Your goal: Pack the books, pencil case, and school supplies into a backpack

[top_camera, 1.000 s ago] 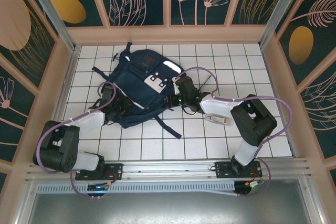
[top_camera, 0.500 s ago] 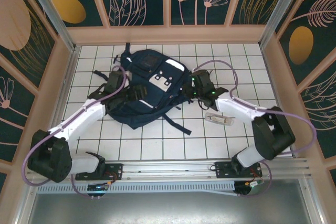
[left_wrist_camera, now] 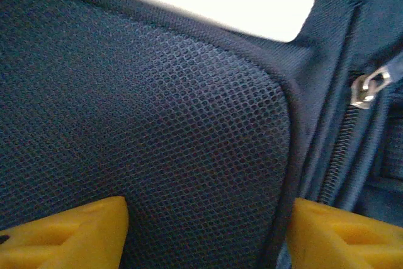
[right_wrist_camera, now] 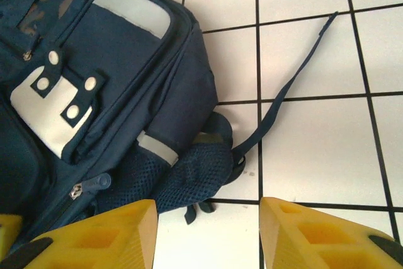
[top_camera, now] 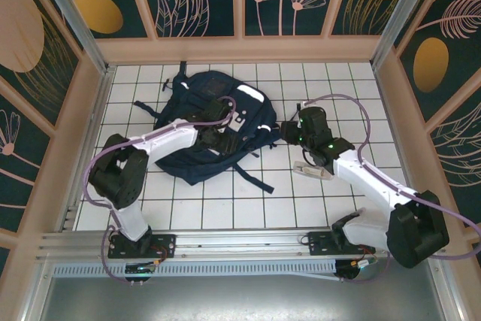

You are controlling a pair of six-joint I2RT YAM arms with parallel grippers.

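The dark navy backpack (top_camera: 199,114) lies flat on the white tiled table, left of centre, white patches up. My left gripper (top_camera: 225,135) reaches across it from the left. In the left wrist view the left gripper (left_wrist_camera: 208,218) is open, its yellow fingers (left_wrist_camera: 69,231) straddling navy mesh fabric (left_wrist_camera: 157,124) close below, with a metal zipper pull (left_wrist_camera: 368,86) to the right. My right gripper (top_camera: 288,131) hovers just right of the backpack (right_wrist_camera: 94,92), and this right gripper (right_wrist_camera: 208,218) is open over bare tile. A pale slim piece (top_camera: 312,169) of the school supplies lies under the right arm. Books and pencil case are out of view.
A loose black strap (right_wrist_camera: 286,92) trails right from the backpack's mesh side pocket (right_wrist_camera: 195,168). Another strap (top_camera: 252,178) runs toward the near edge. Wooden walls (top_camera: 240,49) enclose the table on three sides, with bare tiles to the front and right.
My left gripper swung right across the backpack and opened. My right gripper opened and drew back to the right, off the backpack. The backpack shifted slightly to the right.
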